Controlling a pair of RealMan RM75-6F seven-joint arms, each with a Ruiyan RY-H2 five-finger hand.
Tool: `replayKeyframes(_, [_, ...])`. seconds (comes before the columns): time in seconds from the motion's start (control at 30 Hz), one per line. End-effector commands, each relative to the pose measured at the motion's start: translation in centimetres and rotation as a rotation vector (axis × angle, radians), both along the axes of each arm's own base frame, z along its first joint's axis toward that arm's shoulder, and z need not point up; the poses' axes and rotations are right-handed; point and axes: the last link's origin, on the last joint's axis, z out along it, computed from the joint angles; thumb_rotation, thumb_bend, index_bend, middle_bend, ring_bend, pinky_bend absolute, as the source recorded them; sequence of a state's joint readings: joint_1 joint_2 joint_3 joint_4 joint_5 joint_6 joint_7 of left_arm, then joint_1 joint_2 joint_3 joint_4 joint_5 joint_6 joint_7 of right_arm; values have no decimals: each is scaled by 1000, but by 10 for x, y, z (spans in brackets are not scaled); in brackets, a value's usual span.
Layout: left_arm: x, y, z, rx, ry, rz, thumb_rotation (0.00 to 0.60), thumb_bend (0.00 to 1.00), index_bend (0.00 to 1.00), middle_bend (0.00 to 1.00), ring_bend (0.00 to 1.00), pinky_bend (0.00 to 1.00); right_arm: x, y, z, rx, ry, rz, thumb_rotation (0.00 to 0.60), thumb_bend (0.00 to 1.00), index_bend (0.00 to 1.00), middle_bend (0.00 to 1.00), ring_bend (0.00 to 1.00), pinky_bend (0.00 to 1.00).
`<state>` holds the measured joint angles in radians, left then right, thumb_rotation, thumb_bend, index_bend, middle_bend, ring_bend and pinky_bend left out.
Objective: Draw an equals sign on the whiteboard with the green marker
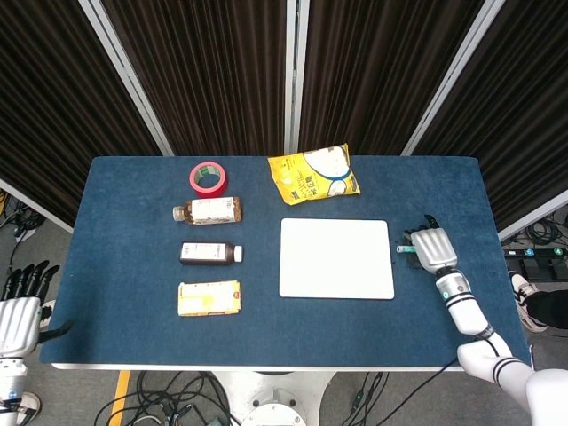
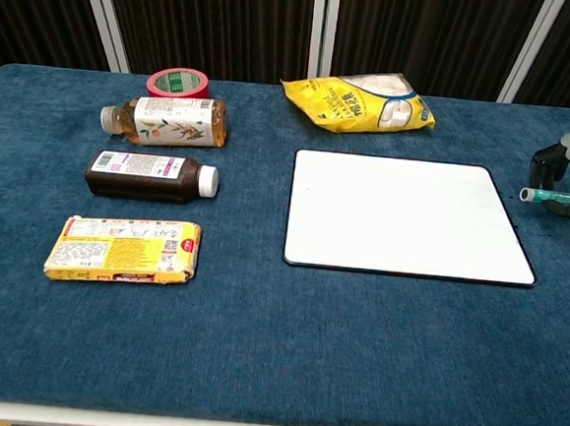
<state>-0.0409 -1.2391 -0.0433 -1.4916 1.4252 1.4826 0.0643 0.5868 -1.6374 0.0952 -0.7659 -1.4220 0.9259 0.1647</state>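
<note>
Green marker point(image 2: 553, 197) sits in the grip of the right robot hand point(image 1: 432, 248) just beside the right edge of the whiteboard point(image 1: 337, 258), its pale end pointing toward the board and its barrel lying roughly level, apparently lifted a little clear of the blue counter point(image 2: 255, 349). The fingers curl around the barrel, a hold that suits carrying more than writing; the tip will likely need tilting down before any stroke is made. The whiteboard lies flat and blank near the middle of the counter, so neither bar of the equals sign is drawn yet. The left robot hand point(image 1: 19, 311) hangs off the counter's near left corner, fingers apart and holding nothing, well away from the work. Along the left side lie a roll of red tape point(image 2: 178, 83), a tea bottle point(image 2: 164, 121), a dark bottle point(image 2: 150, 177) and a yellow packet point(image 2: 124, 251), with a yellow snack bag point(image 2: 358, 103) behind the board, all set apart from the path between marker and board.
</note>
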Motion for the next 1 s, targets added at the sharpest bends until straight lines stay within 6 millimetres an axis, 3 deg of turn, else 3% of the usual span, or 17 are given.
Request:
replayKeyframes(0.03, [1, 0, 1, 3, 0, -5, 600, 60, 115, 39, 0, 0, 33, 7, 30, -13, -309, 61, 600, 597, 599, 559, 356, 125])
replayKeyframes(0.2, [4, -1, 2, 2, -14, -21, 600, 60, 115, 40, 0, 0, 86, 15, 34, 97, -808, 60, 600, 597, 609, 562, 356, 147])
replayKeyframes(0.4, [5, -2, 3, 5, -26, -35, 600, 60, 115, 40, 0, 0, 120, 6, 2, 175, -1163, -43, 600, 612, 634, 566, 368, 159])
replayKeyframes(0.6, [3, -3, 3, 6, -38, -31, 600, 60, 115, 40, 0, 0, 133, -4, -41, 158, -1327, -157, 600, 642, 635, 566, 368, 162])
replayKeyframes(0.77, [0, -3, 3, 3, -45, -27, 600, 59, 115, 40, 0, 0, 135, -4, -74, 139, -1356, -221, 600, 665, 635, 566, 368, 162])
replayKeyframes(1.0, [-3, -2, 1, -3, -55, -25, 600, 59, 115, 39, 0, 0, 134, -4, -103, 95, -1364, -264, 600, 676, 634, 566, 368, 162])
